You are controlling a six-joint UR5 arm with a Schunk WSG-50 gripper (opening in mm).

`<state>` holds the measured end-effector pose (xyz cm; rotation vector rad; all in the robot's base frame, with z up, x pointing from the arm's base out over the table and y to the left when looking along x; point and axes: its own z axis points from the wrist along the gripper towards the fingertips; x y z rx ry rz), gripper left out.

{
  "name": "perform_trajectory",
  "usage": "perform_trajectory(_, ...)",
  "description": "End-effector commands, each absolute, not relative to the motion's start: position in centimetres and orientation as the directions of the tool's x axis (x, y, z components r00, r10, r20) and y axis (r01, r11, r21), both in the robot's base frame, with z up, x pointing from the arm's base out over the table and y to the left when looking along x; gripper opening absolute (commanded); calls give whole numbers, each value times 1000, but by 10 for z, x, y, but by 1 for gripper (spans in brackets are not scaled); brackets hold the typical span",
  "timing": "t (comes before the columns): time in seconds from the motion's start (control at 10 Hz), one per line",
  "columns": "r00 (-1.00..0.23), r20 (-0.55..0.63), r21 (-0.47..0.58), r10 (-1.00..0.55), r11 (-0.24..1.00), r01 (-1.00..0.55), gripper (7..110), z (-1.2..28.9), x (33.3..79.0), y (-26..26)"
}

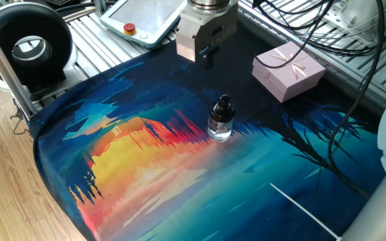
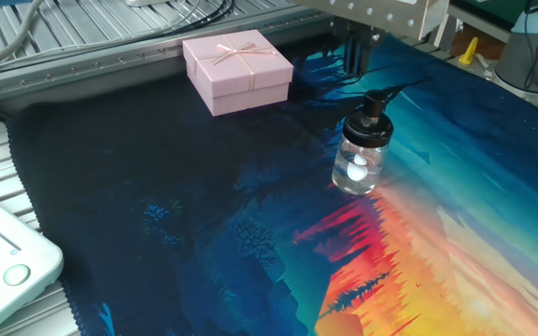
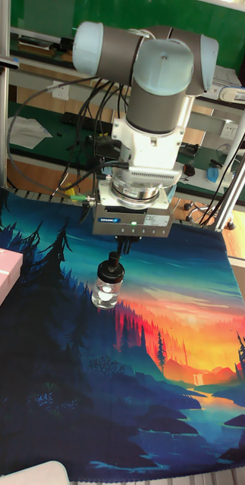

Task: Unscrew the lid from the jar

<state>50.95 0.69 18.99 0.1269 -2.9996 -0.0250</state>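
Tall fixed view shows the end effector (image 3: 124, 246) hanging above the tabletop (image 3: 175, 356), its dark fingers pointing down near the lid (image 3: 114, 265); in this picture they seem close over it, but both other cameras place them well behind the jar and higher than it, so nothing is gripped. Whether the fingers are slightly apart or pressed together I cannot tell: they are too small and dark in every view. The jar (image 1: 220, 125) stands upright on the painted cloth near the middle of the tabletop, its black lid (image 1: 224, 104) in place, with the pink gift box (image 1: 288, 71) well apart from it. I judge this to be the approach step, with unscrewing not yet begun. The next move calls for bringing the fingers squarely over the knob-like cap, lowering around it, and closing firmly without tipping the light glass.
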Motion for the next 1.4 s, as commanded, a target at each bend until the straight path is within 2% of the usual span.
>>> perform_trajectory(0.0,-986,162,88,25,995,40,7,187,506,26)
perform_trajectory(0.1,-972,153,91,179,977,194,7,189,512,32)
perform_trajectory(0.2,-977,70,43,202,978,205,7,189,530,20)
perform_trajectory(0.3,-978,40,18,203,979,204,7,185,537,13)
perform_trajectory(0.6,-986,58,20,158,987,160,7,176,531,16)
perform_trajectory(0.7,-986,65,42,154,987,157,7,169,528,21)
perform_trajectory(1.0,-991,33,7,132,991,133,7,136,518,13)
perform_trajectory(1.1,-994,24,-29,110,994,110,7,137,520,6)
perform_trajectory(1.3,-993,34,-38,113,993,111,7,147,522,10)
